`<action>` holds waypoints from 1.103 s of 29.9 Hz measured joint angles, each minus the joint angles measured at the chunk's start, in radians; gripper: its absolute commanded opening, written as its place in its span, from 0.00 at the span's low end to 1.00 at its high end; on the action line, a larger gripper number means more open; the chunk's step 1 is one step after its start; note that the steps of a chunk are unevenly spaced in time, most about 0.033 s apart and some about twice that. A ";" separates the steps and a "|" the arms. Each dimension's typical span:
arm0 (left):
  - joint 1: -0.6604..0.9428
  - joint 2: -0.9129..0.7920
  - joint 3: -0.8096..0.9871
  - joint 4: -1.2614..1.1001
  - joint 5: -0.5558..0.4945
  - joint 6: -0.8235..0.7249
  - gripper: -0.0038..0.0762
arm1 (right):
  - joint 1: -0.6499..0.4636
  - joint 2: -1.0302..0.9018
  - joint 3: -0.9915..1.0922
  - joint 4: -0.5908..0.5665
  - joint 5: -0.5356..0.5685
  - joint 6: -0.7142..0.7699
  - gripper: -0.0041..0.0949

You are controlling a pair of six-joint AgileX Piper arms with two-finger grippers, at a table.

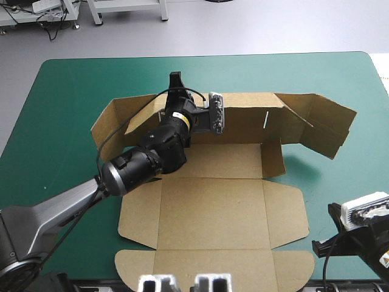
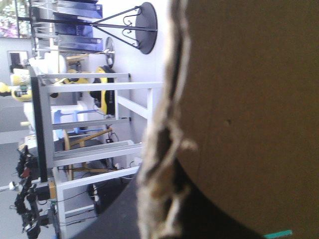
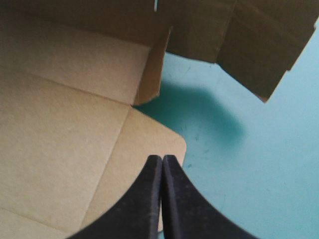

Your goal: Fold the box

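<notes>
Box: the brown box (image 1: 213, 201) lies opened out on the teal-green counter (image 1: 61, 91); its base and near panels are flat; its far wall (image 1: 243, 115) stands raised

Left hand: the left hand (image 1: 176, 84) sits at the top edge of the far wall; its black fingers are all but pressed together, pinching the board; in its own view the cut edge of the sheet runs ahead from between the fingers, with brown board filling one side

Right hand: the right hand (image 3: 162, 164) has its black fingers pressed together into one point, holding nothing; it sits over the near right part of the counter

Under the right hand: the rounded corner of a flat side flap (image 3: 149, 149); whether the fingers touch it cannot be told

Ahead of the right hand: a short upright flap (image 3: 149, 74); beyond it an end panel (image 3: 259, 50), tilted up off the counter, with its shadow on the counter

Hands: well apart, the box's flat base between them
</notes>
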State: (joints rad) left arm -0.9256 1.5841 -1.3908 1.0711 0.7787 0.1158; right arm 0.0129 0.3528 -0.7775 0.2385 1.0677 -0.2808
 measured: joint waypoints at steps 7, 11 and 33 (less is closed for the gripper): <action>-0.056 0.000 0.162 0.257 0.022 -0.318 0.03 | 0.000 0.202 -0.281 0.068 0.002 0.015 0.02; -0.070 0.000 0.216 0.288 0.052 -0.396 0.03 | 0.000 0.367 -0.453 0.079 -0.001 0.001 0.02; -0.071 -0.002 0.289 0.376 0.039 -0.499 0.03 | 0.002 1.490 -1.401 0.139 0.177 -0.038 0.02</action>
State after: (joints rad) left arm -0.9962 1.5824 -1.1023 1.4472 0.8174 -0.3835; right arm 0.0147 1.8427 -2.1781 0.3771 1.2444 -0.3184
